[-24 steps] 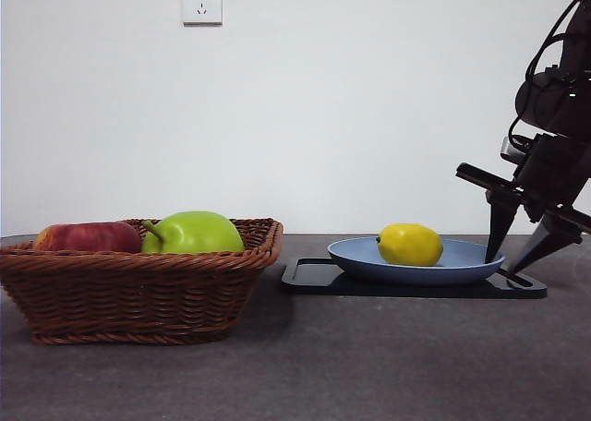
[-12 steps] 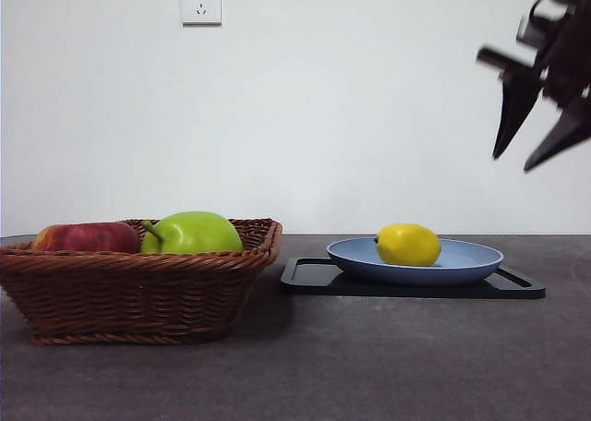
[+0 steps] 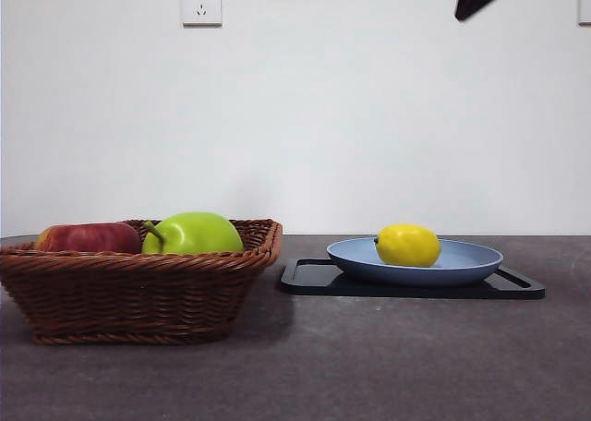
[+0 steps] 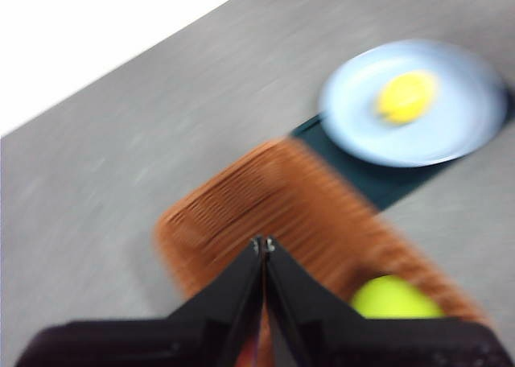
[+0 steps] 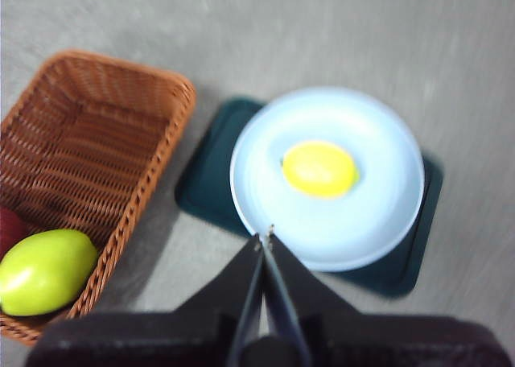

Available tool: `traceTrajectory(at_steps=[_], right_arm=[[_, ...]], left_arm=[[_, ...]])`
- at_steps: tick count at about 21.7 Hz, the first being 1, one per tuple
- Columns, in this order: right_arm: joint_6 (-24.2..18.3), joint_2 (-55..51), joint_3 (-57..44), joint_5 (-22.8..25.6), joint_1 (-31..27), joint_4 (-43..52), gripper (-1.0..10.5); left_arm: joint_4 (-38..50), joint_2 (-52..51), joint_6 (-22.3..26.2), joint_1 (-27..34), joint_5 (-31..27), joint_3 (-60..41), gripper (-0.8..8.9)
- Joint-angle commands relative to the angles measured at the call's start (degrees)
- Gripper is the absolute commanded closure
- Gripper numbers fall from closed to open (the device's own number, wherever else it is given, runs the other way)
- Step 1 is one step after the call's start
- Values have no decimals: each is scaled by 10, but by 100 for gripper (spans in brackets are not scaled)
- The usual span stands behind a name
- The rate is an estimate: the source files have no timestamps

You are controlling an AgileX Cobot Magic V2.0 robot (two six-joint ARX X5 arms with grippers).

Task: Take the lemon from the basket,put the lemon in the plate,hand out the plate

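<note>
Front view: lemon (image 3: 408, 245) loose on plate (image 3: 416, 260), right of basket (image 3: 138, 278).
Jaws: both pairs closed, empty.
Risk: tilt your handover, lemon rolls off.

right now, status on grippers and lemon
Left gripper shut, above basket. Right gripper shut, high over plate. Lemon resting in plate, plate on black tray. Nothing in the way.
</note>
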Motion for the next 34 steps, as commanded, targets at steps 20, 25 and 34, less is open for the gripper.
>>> traceTrajectory(at_steps=[20, 25, 34], right_arm=[[31, -367, -458, 147, 91, 362, 943], [31, -367, -458, 148, 91, 362, 943], [31, -367, -458, 147, 91, 362, 943]], left_arm=[[276, -258, -102, 129, 184, -372, 805], [277, -258, -102, 129, 184, -372, 805], [251, -350, -72, 127, 184, -372, 805]])
